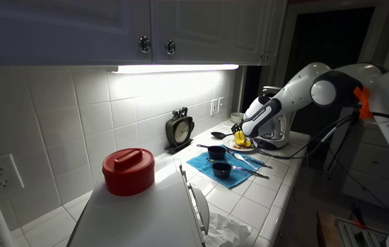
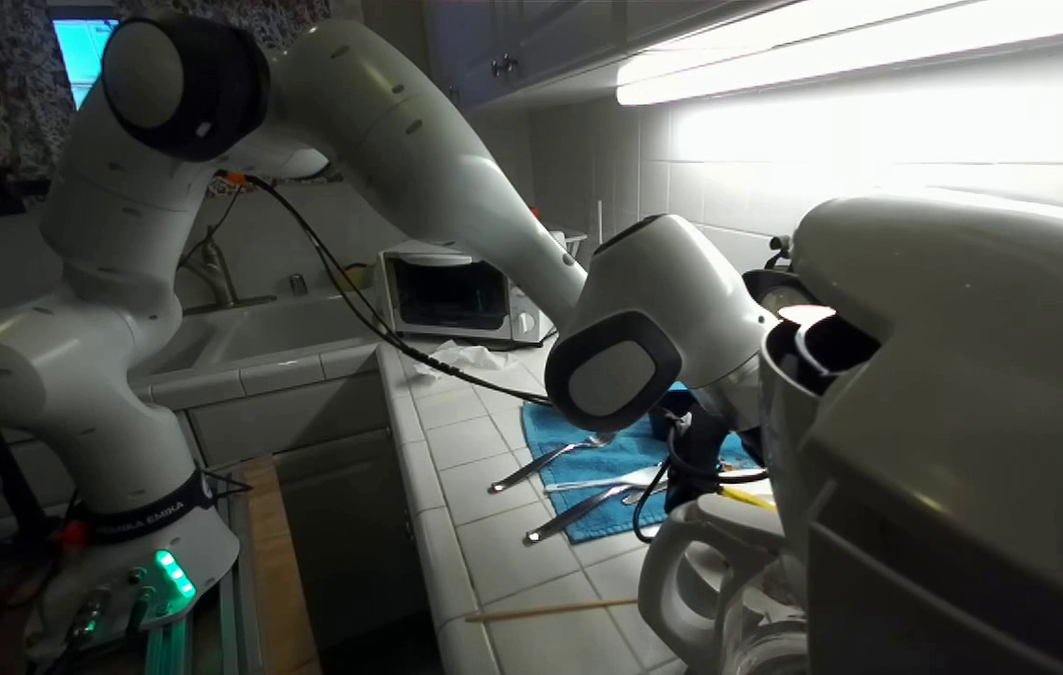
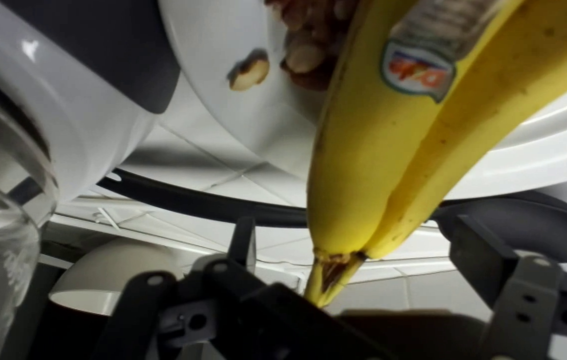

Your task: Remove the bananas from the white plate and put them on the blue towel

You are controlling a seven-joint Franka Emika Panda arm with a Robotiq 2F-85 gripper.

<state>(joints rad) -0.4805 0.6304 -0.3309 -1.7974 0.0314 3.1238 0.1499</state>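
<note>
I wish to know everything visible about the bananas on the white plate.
The bananas are a small bunch, yellow with brown specks, skins on. In the wrist view, two lie side by side and join at a yellow-brown stem; one bears a sticker with red letters. They rest on the white plate beside brownish bits, stem end apparently upward. The stem shows between the two sides of the open pincer; I see no contact.

Tube light [image 1: 177,69] glares on wall [image 1: 167,87]; elsewhere dim; sticker [image 3: 417,71] seemingly blurred.
</note>
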